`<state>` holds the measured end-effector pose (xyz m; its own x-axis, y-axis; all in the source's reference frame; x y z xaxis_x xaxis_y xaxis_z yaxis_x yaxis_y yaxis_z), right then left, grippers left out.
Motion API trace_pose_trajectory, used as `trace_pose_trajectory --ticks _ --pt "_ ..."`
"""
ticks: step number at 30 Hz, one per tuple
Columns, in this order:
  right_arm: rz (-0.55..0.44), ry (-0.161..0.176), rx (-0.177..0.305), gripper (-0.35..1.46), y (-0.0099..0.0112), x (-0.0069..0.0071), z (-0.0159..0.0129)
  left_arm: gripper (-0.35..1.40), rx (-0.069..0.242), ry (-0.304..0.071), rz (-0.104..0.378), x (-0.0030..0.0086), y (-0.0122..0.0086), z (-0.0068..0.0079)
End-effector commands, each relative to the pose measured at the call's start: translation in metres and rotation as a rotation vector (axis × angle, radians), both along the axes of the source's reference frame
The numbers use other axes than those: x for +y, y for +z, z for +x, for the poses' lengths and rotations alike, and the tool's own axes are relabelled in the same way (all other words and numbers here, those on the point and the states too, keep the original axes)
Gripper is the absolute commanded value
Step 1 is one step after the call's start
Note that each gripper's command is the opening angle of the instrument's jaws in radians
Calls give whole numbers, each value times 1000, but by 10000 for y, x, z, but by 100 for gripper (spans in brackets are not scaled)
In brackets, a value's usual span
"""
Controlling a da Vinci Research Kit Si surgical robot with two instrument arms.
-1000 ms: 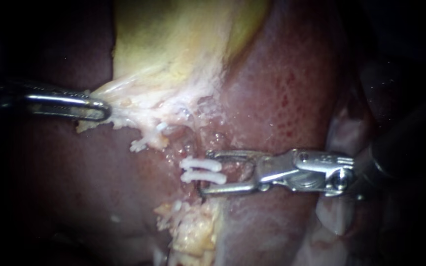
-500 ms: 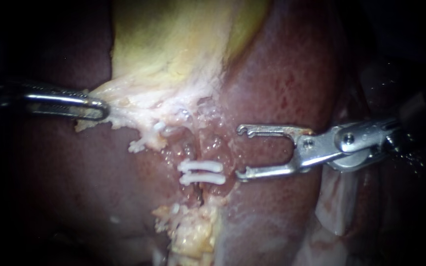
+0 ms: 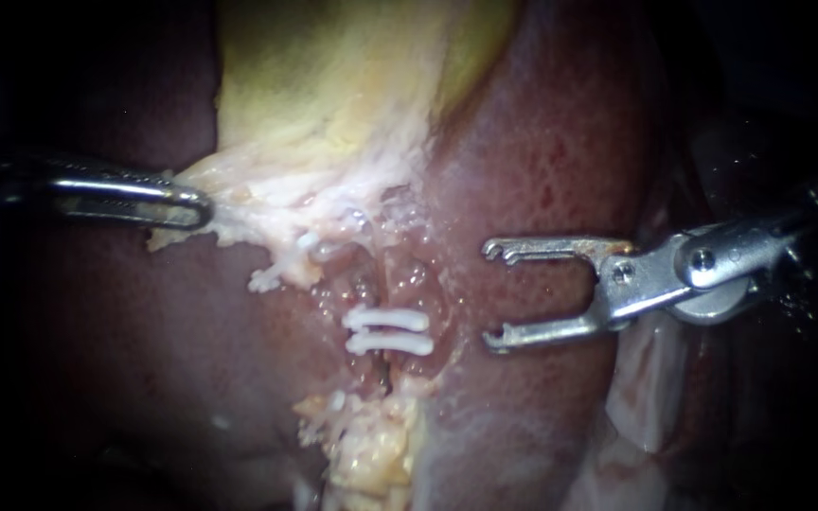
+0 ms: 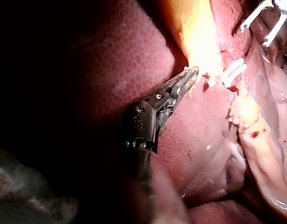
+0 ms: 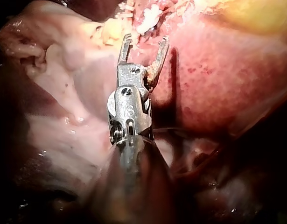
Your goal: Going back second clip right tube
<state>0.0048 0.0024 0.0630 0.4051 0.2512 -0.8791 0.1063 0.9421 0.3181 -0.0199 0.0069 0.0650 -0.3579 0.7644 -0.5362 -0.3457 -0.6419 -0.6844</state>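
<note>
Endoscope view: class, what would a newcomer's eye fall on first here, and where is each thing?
Two white clips sit side by side at the centre of the view. Just right of them, apart, my right instrument holds its pincer wide open and empty over the liver. At the left, my left instrument grips pale tissue below the yellow gallbladder.

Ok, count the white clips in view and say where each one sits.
2. In the endoscope view the upper clip and lower clip lie close together, parallel, ahead of the right instrument's open jaws and clear of them. Others may be hidden.
</note>
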Motion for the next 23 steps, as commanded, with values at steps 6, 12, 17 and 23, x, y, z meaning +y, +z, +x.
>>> trace_pose_trajectory --ticks 6,12,17,23 --pt "0 -2 2 49 -2 -2 0 -35 16 -4 2 0 14 -16" --pt "0 -2 2 50 -2 -3 0 -35 13 2 7 1 37 -31" --pt "0 -2 2 50 -2 -3 0 -35 5 11 18 -4 53 -43" --pt "0 -2 2 50 -3 -2 0 -35 1 18 20 -5 50 -44"
